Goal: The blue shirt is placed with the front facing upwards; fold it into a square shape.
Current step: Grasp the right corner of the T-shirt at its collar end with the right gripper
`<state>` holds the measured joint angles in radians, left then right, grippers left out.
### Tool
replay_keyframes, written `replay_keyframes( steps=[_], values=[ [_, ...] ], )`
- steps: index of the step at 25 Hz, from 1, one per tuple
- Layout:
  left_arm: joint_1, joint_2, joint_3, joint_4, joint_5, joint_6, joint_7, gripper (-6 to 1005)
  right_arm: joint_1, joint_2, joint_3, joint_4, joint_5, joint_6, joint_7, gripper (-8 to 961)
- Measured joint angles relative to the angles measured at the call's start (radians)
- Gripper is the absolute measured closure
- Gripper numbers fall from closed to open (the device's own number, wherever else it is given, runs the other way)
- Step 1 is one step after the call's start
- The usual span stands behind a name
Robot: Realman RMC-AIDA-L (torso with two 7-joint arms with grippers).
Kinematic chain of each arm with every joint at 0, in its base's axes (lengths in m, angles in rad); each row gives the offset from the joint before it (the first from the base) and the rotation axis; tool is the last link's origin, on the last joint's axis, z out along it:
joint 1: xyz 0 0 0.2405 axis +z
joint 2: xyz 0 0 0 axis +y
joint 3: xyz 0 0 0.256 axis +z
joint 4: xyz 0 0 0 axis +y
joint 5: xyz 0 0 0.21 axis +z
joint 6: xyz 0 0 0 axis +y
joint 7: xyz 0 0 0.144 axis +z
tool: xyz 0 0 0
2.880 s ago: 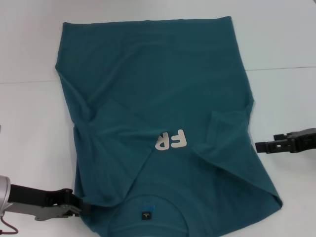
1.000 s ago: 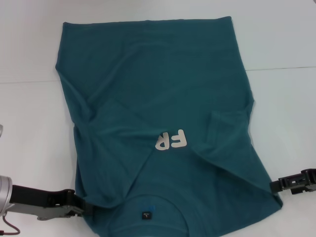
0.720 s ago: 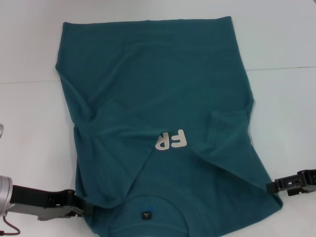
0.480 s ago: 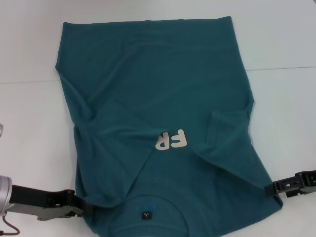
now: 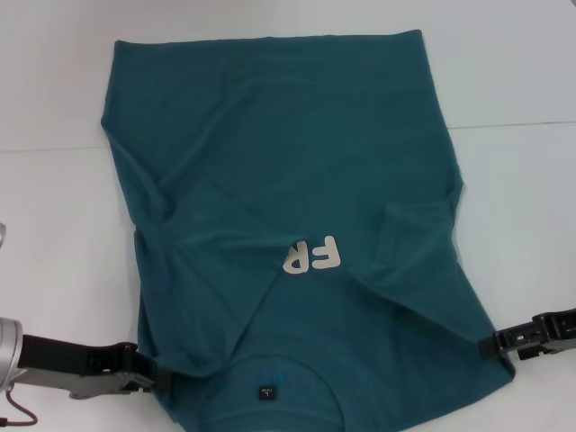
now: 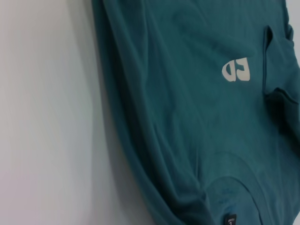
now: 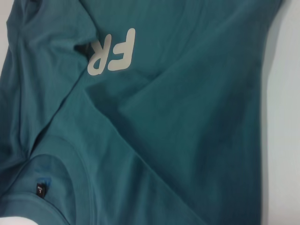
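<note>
White table point(image 5: 54, 207), one blue shirt point(image 5: 288, 180), two hands at its shoulders

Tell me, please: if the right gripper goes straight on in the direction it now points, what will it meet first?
The right gripper points inward from the robot's right, and its tip is already at the near right shoulder edge of the blue shirt. It would most likely meet that shirt edge first, though its height above the cloth is unclear.

The shirt point(image 5: 288, 225) runs off the head view's near edge at the collar. Folded cloth hides most of the white lettering point(image 5: 312, 256). The neck label point(image 5: 266, 392) is too small to read.
</note>
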<state>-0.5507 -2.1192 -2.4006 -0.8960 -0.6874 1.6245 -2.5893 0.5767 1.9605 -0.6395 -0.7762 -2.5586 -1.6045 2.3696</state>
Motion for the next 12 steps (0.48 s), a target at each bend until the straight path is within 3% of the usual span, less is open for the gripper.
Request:
replay_keyframes(
  steps=[12],
  values=[
    [0.0,0.005,0.0,0.0,-0.01,0.0,0.0,918,0.009,0.005,-0.026,0.014,-0.008,0.028,0.015,28]
  ],
)
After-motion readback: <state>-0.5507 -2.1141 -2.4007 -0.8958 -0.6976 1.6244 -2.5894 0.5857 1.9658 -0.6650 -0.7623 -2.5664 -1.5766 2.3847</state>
